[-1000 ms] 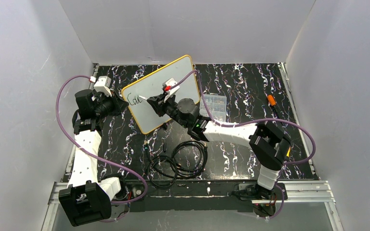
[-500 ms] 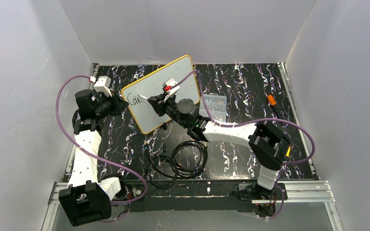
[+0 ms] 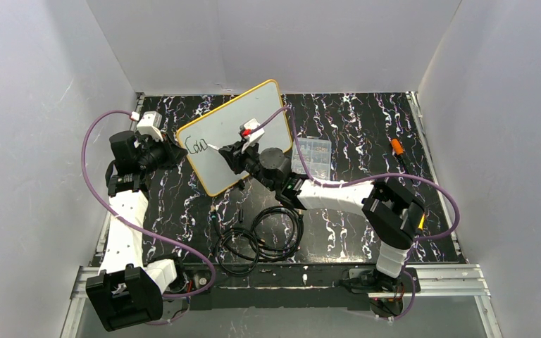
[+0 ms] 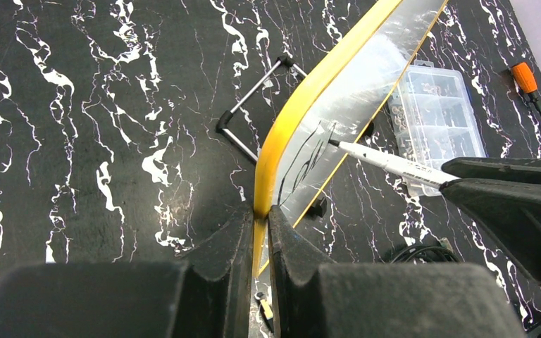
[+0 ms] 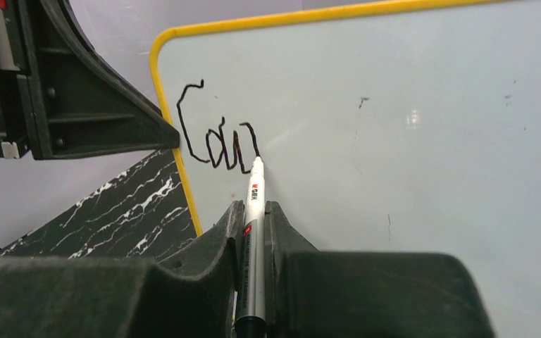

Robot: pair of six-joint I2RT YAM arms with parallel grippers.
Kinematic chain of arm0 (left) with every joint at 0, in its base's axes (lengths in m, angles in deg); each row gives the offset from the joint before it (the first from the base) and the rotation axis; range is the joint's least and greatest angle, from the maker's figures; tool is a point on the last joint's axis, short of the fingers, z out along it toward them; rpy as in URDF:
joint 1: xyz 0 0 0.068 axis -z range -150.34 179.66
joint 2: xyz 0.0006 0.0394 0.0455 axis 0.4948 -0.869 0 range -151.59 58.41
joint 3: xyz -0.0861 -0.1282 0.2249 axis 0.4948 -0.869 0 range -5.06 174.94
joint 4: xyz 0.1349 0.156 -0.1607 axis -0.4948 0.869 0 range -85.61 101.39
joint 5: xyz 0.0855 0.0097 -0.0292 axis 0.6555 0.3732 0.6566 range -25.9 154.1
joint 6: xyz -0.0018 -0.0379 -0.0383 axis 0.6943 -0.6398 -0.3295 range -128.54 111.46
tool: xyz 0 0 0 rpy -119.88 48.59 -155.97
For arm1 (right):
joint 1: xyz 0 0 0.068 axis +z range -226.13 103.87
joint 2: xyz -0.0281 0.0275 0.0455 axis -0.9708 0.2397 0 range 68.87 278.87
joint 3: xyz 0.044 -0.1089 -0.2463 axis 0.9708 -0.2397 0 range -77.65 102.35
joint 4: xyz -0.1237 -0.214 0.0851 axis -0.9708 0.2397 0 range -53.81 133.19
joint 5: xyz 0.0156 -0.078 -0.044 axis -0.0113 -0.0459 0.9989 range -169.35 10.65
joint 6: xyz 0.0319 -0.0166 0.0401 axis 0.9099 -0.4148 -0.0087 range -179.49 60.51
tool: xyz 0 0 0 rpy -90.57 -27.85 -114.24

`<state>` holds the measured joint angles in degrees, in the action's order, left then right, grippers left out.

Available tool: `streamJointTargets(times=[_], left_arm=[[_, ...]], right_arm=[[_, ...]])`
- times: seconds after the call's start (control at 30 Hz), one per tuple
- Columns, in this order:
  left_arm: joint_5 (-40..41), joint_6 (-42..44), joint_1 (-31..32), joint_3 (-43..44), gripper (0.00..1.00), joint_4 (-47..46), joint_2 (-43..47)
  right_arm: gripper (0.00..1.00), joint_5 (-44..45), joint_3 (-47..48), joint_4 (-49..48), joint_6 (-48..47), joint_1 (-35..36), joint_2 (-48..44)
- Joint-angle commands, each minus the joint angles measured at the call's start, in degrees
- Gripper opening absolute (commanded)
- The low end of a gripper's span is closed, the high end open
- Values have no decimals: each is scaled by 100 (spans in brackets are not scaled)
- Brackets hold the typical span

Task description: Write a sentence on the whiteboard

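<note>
So the lettering (image 3: 197, 146) is getting longer. A second ago it was stopping at roughly "Co", and now a third wiggly letter is showing, with the marker (image 5: 253, 190) tip sitting right at the end of the last stroke. The right gripper (image 3: 231, 150) is drifting a touch toward the bottom of the top view while clamping the marker between its fingers.

The left gripper (image 4: 260, 227) is pinching the yellow rim of the whiteboard (image 3: 236, 120), propping it up tilted in the upper middle of the top view. My read is that it's barely into the first word, so most of the sentence is still waiting to be written.

As for containers, the clear parts box (image 3: 312, 153) is sitting just right of the board, partly behind the right arm. In the left wrist view, at the upper right, it's showing small metal bits in its compartments (image 4: 437, 116). I can't tell whether the lid is latched.
</note>
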<state>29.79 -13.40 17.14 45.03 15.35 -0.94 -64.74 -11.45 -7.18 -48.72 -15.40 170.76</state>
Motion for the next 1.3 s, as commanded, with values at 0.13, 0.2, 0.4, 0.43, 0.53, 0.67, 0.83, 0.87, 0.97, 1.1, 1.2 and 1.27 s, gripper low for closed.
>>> streamJointTargets(times=[0.13,0.2,0.4,0.43,0.53,0.67,0.83,0.87,0.97,1.1,1.2,1.27], left_arm=[[-81,37,2,-17,0,76,165],[-85,38,10,-23,0,73,160],[-78,44,-1,-17,0,73,159],[-78,44,3,-16,0,78,161],[-79,44,5,-17,0,73,161],[-78,44,2,-16,0,73,161],[-85,43,3,-16,0,73,156],[-79,46,4,-16,0,75,160],[-81,45,-1,-19,0,74,161],[-81,46,8,-17,0,73,156],[-84,45,4,-16,0,74,153],[-86,39,0,-21,0,74,154]], right_arm=[[1,124,-200,-46,92,-61,-106],[1,144,-197,-71,85,-61,-116],[1,118,-61,-267,84,-61,-124],[1,120,-32,-302,84,-61,-132],[1,146,26,-378,61,-61,-155],[1,173,76,-448,15,-61,-193],[1,185,111,-518,-21,-61,-213],[1,183,119,-535,-26,-61,-213],[1,174,138,-562,-38,-62,-209],[1,186,165,-582,-63,-61,-195],[1,245,157,-607,-66,-61,-195],[1,277,140,-634,-73,-61,-195]])
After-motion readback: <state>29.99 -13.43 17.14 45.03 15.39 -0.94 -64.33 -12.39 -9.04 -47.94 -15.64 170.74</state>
